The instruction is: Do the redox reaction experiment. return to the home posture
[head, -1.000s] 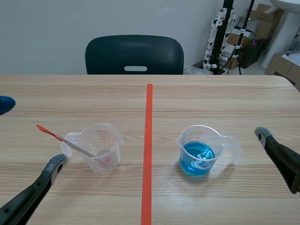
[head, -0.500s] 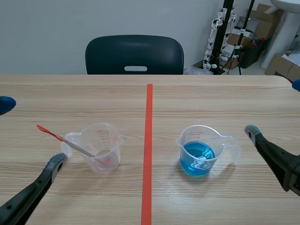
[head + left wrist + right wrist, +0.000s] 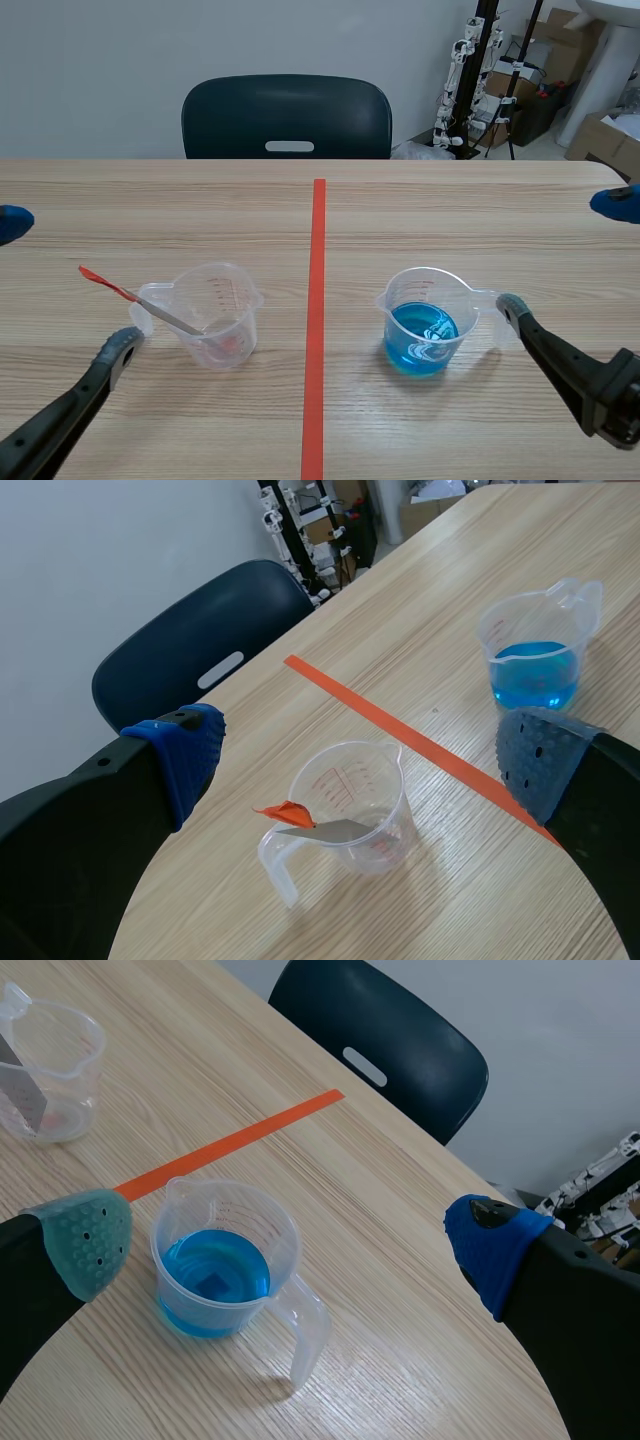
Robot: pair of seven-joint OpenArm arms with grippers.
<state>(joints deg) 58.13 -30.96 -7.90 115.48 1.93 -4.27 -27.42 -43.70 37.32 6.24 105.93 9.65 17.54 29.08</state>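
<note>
On the table (image 3: 450,215), scene view, clock directions taken with 12 at the far edge:

1. Tape line (image 3: 316,330). Runs 12 to 6 down the middle and parts the two cups.

2. Clear cup (image 3: 215,315). Upright, at 9 o'clock of the line. Handle toward 9, spout toward 3. A pale reddish trace lies at its bottom.

3. Spoon (image 3: 140,298). Stands slanted in the clear cup. Long axis runs 10 to 4, with the red end pointing out over the rim toward 10 and the metal end down inside the cup.

4. Blue cup (image 3: 430,320). Upright, at 3 o'clock of the line, about a third full of blue liquid. Handle toward 3, spout toward 9.

5. Left gripper (image 3: 66,284). Raised, at 9 o'clock of the clear cup, fingers spread wide, holding nothing. The cup and spoon lie ahead of it.

6. Right gripper (image 3: 562,254). At 3 o'clock of the blue cup, fingers spread wide, holding nothing. One pad (image 3: 510,305) overlaps the handle in the view, but is well above it.

7. Chair (image 3: 287,117). Dark, at 12 o'clock beyond the table.
</note>
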